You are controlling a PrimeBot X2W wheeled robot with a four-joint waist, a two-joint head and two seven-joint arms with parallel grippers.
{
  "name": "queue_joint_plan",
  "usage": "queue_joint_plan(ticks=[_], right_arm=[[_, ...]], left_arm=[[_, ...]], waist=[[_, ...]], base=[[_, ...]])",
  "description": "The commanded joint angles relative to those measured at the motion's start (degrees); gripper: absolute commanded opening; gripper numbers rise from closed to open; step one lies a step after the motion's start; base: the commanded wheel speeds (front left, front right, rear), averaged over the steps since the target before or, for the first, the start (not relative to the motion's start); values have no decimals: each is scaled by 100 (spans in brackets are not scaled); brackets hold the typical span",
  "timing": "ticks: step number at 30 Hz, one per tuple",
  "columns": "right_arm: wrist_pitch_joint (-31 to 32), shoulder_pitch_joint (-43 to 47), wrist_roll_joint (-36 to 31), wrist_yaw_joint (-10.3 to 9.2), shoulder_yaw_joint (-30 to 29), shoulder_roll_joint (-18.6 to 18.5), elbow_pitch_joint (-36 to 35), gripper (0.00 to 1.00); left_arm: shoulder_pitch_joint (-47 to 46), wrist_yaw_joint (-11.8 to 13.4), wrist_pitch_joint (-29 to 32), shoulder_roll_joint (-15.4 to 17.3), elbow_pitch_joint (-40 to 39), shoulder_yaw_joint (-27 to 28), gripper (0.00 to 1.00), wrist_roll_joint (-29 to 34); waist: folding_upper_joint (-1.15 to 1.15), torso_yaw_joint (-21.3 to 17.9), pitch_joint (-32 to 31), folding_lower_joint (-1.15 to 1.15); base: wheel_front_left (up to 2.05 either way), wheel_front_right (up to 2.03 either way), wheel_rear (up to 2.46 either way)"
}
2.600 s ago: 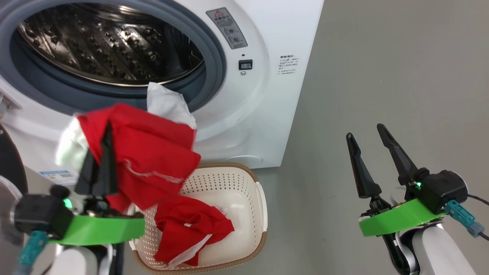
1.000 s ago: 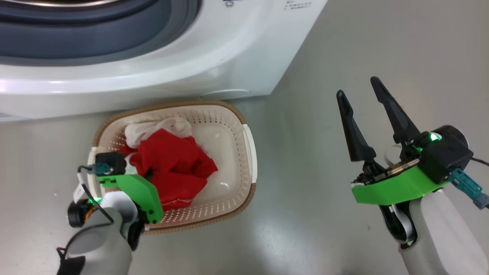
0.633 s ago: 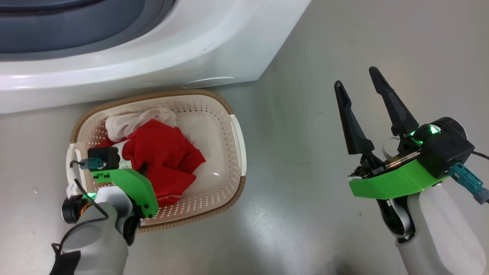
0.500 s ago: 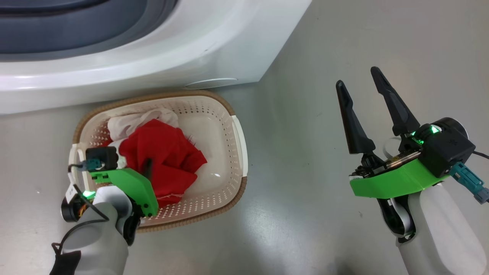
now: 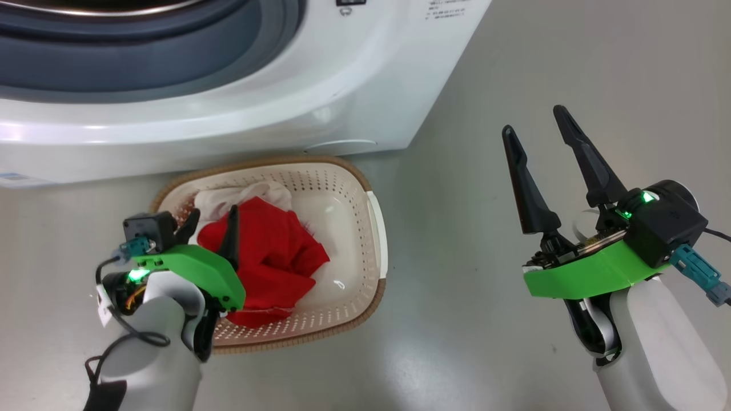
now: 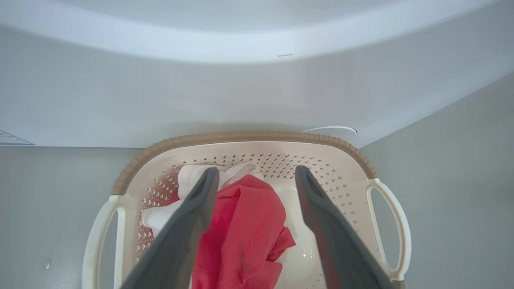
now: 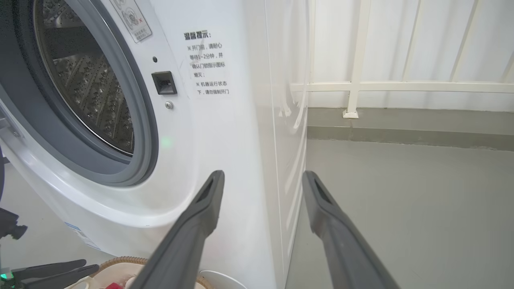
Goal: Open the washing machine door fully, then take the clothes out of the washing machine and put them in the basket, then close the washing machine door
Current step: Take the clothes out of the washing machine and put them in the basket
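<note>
The white washing machine (image 5: 354,85) fills the top of the head view, its grey gasket (image 5: 171,51) and steel drum (image 7: 88,92) uncovered. The washing machine door is out of view. In front of it on the floor stands the cream basket (image 5: 377,228) with a brown rim (image 6: 249,136). The red and white clothes (image 5: 274,257) lie heaped in its left half. My left gripper (image 5: 212,220) hangs open just over the heap, with the red cloth (image 6: 245,224) below its spread fingers. My right gripper (image 5: 533,121) is open and empty, off to the right above the floor.
Bare grey floor (image 5: 457,200) stretches between the basket and my right arm. In the right wrist view a white railing (image 7: 353,84) and wall stand behind the machine's right side. A small blue sticker (image 5: 17,178) is low on the machine's front.
My left gripper has moved down, opened and let the red clothes drop into the basket. The head camera has shifted. The right gripper has stayed open.
</note>
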Motion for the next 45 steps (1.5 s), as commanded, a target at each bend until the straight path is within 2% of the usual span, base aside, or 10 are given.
queue_joint_plan(ticks=[1,10,19,29,45], right_arm=[[-36,147,70,35,72,-24,-111,100],[-36,346,44,35,23,-72,-25,100],[-36,640,17,35,-57,-70,115,100],[-36,1034,26,35,-128,-19,183,100],[-36,1414,-76,35,-438,54,213,100]], left_arm=[[324,42,-67,191,-349,194,100,68],[1104,170,-69,194,-1805,680,100,441],[1781,136,-69,96,-2978,1029,100,829],[2672,86,-70,31,-4283,1461,100,1263],[3395,-9,-70,6,-5215,1772,100,1606]], waist=[[0,103,-187,0],[0,226,-757,0],[0,352,-1365,0],[0,275,-2104,0],[0,304,-2764,0]], base=[[0,0,0],[0,0,0],[0,0,0],[0,0,0],[0,0,0]])
